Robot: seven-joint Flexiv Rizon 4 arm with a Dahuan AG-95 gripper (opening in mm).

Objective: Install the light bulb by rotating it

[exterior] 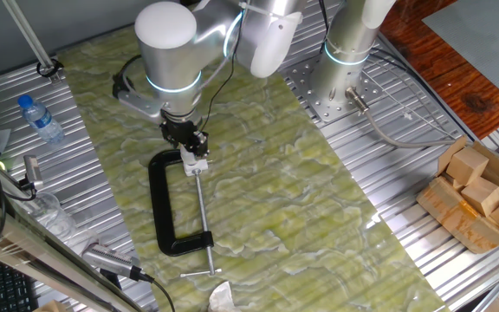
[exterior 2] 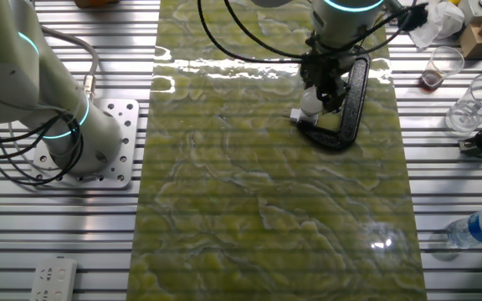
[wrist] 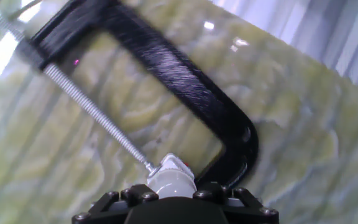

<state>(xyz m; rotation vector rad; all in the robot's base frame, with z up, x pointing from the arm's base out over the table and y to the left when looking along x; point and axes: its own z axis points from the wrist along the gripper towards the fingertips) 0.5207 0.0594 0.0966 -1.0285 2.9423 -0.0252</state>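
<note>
1. End effector (exterior 2: 318,100) sits low over the jaw end of the black C-clamp (exterior: 165,208), fingers pinched on the light bulb (exterior 2: 310,103). Hand view shows the bulb (wrist: 171,180) seated betw. the finger bases, w/ the white socket fitting (wrist: 174,164) right beyond its tip.
2. Bulb is at the socket, which the clamp holds at the tip of its screw rod (exterior: 201,204). Can't tell if threads have caught yet.
3. Risk: cross-threading. If bulb axis is tilted vs socket, turning would jam it, not seat it.
4. Risk: clamp only lies on the green mat (exterior 2: 249,201), not fixed that I can see. Twist torque may drag or spin the whole clamp.
5. Risk: glass slipping in the fingers during the turn, so wrist rotates but bulb doesn't. Squeezing harder could crack it.
6. Risk: fingers brushing the clamp frame, which curves close beside the socket.
7. Room: mat is open toward its middle and far end, plenty of space to lift off. Bottle (exterior: 40,118) and box of wood blocks (exterior: 479,195) are well apart on the bench (exterior: 388,156). Arm cables hang near the wrist; long rotation could wind them.
</note>
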